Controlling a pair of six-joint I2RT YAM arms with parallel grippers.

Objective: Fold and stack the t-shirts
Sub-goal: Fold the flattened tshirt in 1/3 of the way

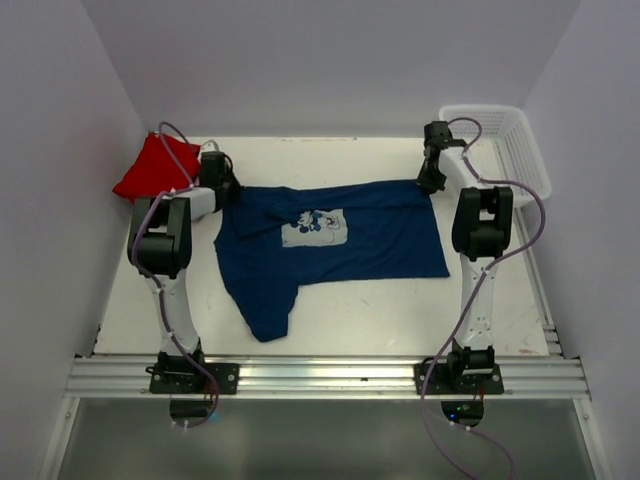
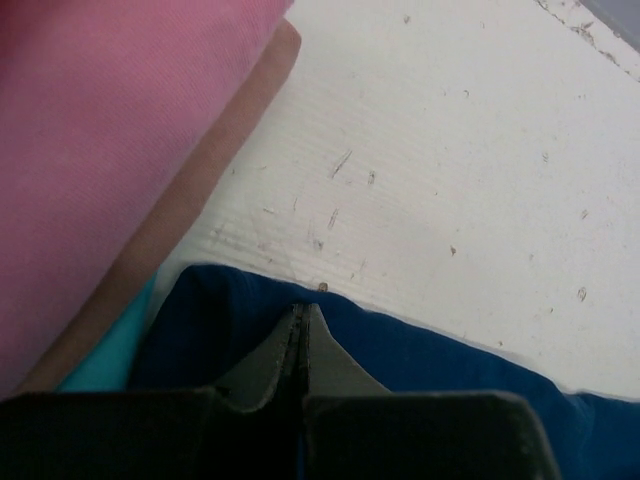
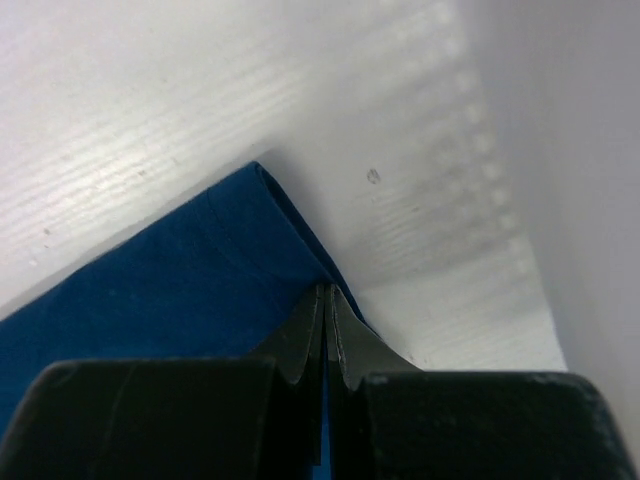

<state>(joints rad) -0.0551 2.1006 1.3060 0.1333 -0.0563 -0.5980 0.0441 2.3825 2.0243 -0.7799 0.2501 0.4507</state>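
Nearest item: aluminium rail along the near edge of the worktop, with both arm bases bolted to it.

Item 1. Navy blue t-shirt, partly folded, lying flat mid-worktop. Its long axis runs left to right, parallel to the near edge. The pale cartoon print faces up, left of centre. One sleeve trails toward the near edge on the left side.

Item 2. Left gripper, at the shirt's far left corner. The jaws are closed, and in the left wrist view navy cloth shows around and between them, so they appear to be pinching that corner.

Item 3. Right gripper, at the shirt's far right corner. The jaws are closed in the same way, nipping the folded navy edge where it meets bare worktop.

Item 4. Red t-shirt, folded, at the far left corner of the worktop. The left wrist view shows pink cloth with a sliver of teal cloth under it, just beside the navy corner.

Item 5. White mesh basket, at the far right corner, apart from the shirt.

Governing relation: each arm holds the far corner on its own side, and the whole body of the shirt lies on the near side of both jaws. Judged from that, bringing both corners toward the near edge together would fold the shirt along its long axis.
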